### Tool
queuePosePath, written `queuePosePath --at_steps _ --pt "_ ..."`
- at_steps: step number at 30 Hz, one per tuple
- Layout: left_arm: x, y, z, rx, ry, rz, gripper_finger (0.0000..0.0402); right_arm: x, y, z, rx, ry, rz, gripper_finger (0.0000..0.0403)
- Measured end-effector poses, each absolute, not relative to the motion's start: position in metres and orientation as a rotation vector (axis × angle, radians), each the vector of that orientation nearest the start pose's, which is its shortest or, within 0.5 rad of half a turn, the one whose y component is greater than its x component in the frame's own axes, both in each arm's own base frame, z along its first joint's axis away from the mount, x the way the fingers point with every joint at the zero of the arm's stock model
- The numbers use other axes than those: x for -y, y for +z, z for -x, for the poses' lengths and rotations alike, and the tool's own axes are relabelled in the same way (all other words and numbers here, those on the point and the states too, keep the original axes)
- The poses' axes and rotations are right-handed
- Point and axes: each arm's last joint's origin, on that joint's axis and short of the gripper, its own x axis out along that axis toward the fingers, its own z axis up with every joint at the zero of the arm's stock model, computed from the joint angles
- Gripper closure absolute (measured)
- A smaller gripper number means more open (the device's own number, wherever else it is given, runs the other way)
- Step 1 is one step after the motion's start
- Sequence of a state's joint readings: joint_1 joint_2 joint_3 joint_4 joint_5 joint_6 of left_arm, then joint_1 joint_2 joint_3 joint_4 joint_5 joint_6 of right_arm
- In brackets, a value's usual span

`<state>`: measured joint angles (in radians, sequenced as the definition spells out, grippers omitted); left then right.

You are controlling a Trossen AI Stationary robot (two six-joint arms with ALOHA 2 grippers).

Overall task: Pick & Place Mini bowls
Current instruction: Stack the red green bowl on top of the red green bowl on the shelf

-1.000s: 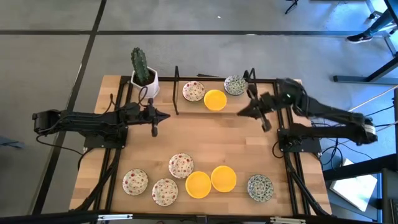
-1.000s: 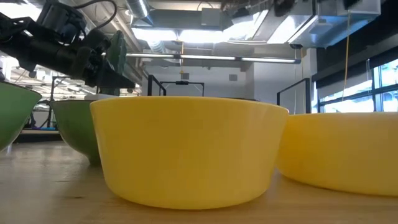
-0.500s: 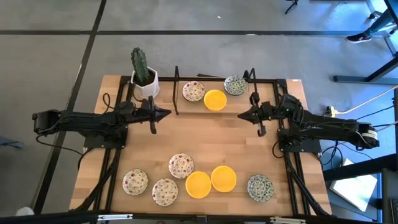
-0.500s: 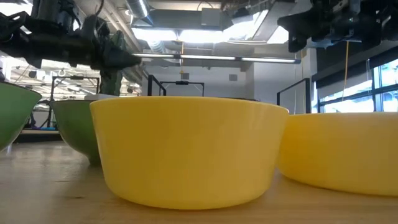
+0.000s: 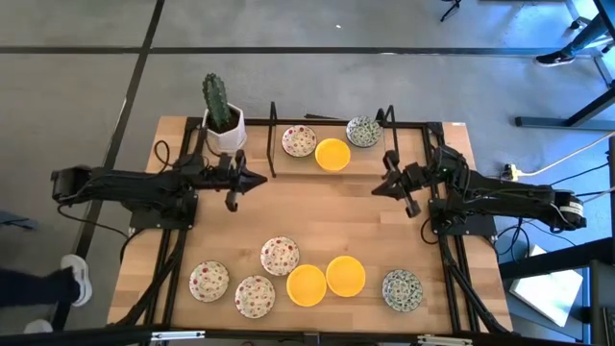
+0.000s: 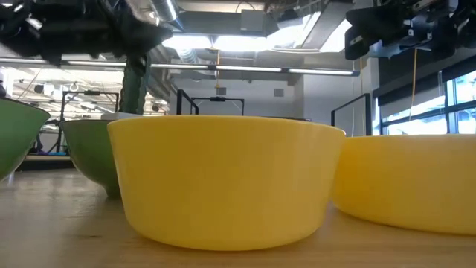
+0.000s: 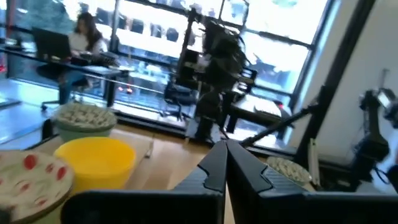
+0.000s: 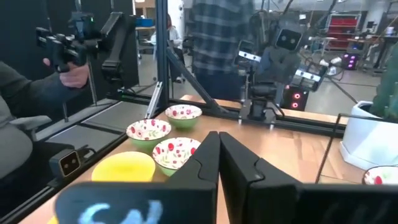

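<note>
Three mini bowls stand at the table's far edge: red-speckled [image 5: 299,141], yellow [image 5: 332,154] and green-blue [image 5: 362,132]. Several more stand near the near edge, among them red-speckled [image 5: 280,256], yellow [image 5: 307,284] and green-blue [image 5: 402,288]. My left gripper [image 5: 261,181] hovers left of centre with its fingers shut [image 7: 225,163]. My right gripper [image 5: 377,188] hovers right of centre, also shut [image 8: 219,155]. The two point at each other across the bare middle of the table. Neither holds anything. The low view is filled by two yellow bowls [image 6: 223,179].
A white square pot with a cactus [image 5: 222,120] stands at the far left corner. Black frame rails [image 5: 273,139] run along the table's sides and far edge. A person in a plaid shirt [image 8: 217,37] stands beyond the table, and another holds a hand controller [image 8: 65,53].
My right arm has come down from beside the far green-blue bowl. Its gripper has shifted a little toward the near edge and stays shut. My left gripper has risen and turned.
</note>
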<state>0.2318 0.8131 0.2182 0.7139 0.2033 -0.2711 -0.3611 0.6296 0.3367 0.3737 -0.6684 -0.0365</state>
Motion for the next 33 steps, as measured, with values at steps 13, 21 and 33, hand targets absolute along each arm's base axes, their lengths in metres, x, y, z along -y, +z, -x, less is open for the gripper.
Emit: queuePosePath --at_steps 13,21,33 --pt "0.027 0.304 -0.161 -0.606 0.112 0.292 0.0398 0.035 0.244 -0.146 -0.006 0.322 0.029 0.0393" --pt "0.084 0.285 -0.147 -0.937 0.052 0.419 0.0398 0.035 0.241 -0.146 -0.033 0.322 0.028 0.0393" --pt "0.147 0.245 -0.143 -1.148 0.137 0.427 0.0398 0.036 0.24 -0.146 -0.046 0.323 0.025 0.0393"
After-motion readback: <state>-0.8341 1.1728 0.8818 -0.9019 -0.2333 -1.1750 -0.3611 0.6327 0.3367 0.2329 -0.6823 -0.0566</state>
